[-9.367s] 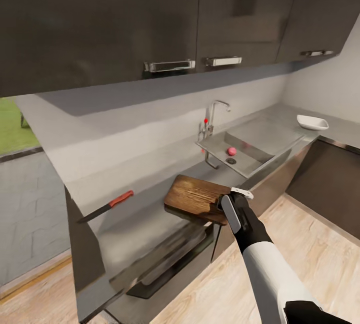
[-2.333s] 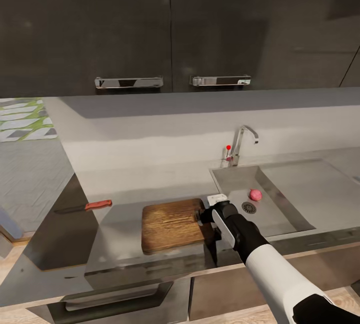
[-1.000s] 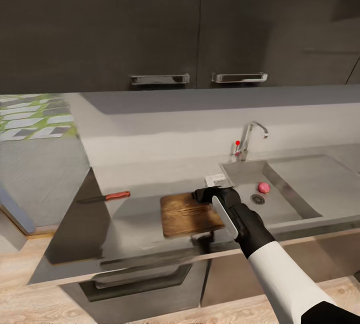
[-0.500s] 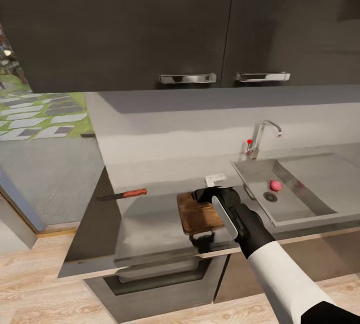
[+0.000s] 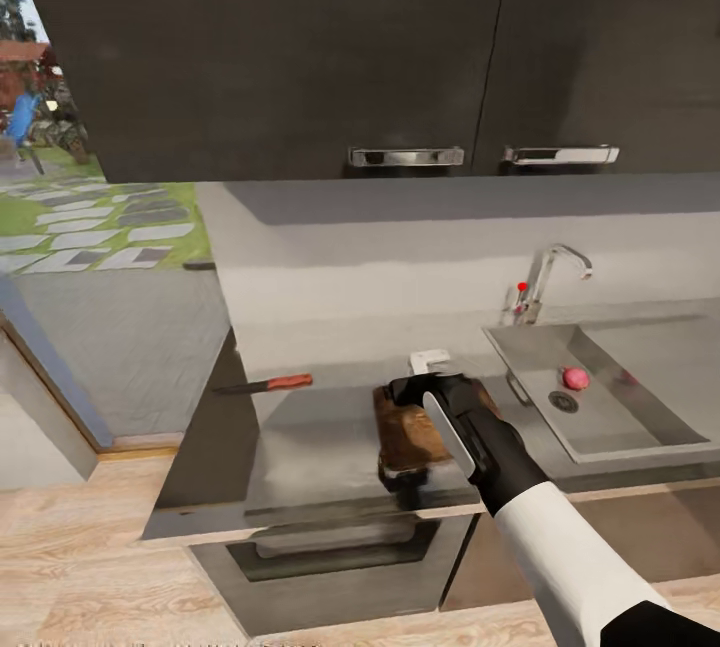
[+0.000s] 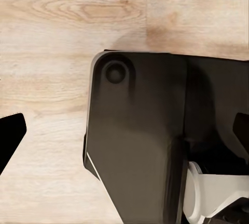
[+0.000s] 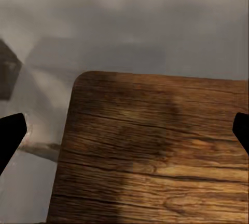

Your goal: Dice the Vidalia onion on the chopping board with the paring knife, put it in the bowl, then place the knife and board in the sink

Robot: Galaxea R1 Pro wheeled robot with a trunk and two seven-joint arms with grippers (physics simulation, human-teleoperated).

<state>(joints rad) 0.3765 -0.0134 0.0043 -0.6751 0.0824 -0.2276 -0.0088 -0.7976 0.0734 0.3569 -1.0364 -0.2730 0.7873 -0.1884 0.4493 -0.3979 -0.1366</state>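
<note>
Twice noted the same thing: fingers spread wide, nothing held. Found the right gripper [image 5: 415, 389] poised over the chopping board [image 5: 400, 422], fingers pointing down at the end of a black-and-white arm. Saw, in the right wrist view, the right gripper [image 7: 124, 135] with its two dark fingertips [image 7: 10, 133] at opposite edges of the picture and the chopping board [image 7: 155, 151] lying flat between and beneath them, grain and one rounded corner plain. Could not tell whether the tips touched the wood.

Spotted the paring knife [image 5: 265, 384] flat on the countertop [image 5: 300, 447], off to that pincer's left and well apart from it, red-orange handle towards the pincer and dark blade pointing away. Made out the Vidalia onion [image 5: 575, 378] to the pincer's right, inside the sink [image 5: 640, 397], just beside the round drain [image 5: 563, 401]. Noted the curved chrome tap [image 5: 560, 272] and small red knob [image 5: 521, 287] at the sink's rear, beyond the pincer and to its right. Saw dark wall cabinets [image 5: 300, 47] with chrome handles [image 5: 406, 156] high above it, and an oven front [image 5: 330, 547] under the worktop.

Found the left gripper [image 6: 124, 135] equally agape and empty, hanging over the robot's dark base [image 6: 140, 146] and pale wooden floor [image 6: 52, 26].
</note>
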